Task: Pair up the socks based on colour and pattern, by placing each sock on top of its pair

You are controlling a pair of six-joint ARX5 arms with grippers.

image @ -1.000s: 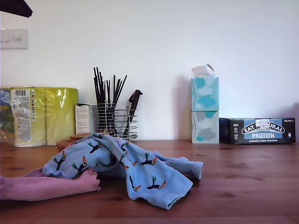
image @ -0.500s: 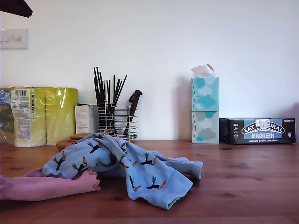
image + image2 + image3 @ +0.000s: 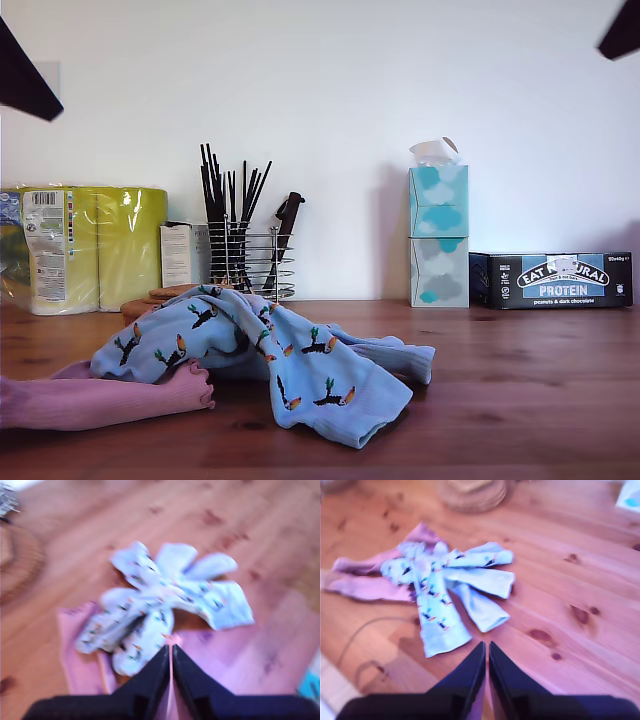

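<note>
The socks lie in one heap on our wooden surface (image 3: pixel 540 400), toward the exterior view's left. A toucan sock (image 3: pixel 300 370) is draped over the top, a plain blue sock (image 3: pixel 395 357) sticks out behind it toward the exterior view's right, and a pink sock (image 3: pixel 110 400) stretches out toward the exterior view's left edge, touching the toucan print. Our first hand (image 3: pixel 171 652) hangs above the heap with its fingers pressed together and nothing between them; pink fabric lies below its tips. Our second hand (image 3: pixel 486 650) is likewise closed and empty, hovering over bare wood beside the pile, where the plain blue socks (image 3: pixel 482 611) fan outward. Behind the heap stand a wire utensil rack (image 3: pixel 245 262), stacked tissue boxes (image 3: pixel 438 240) and a protein bar box (image 3: pixel 560 280).
</note>
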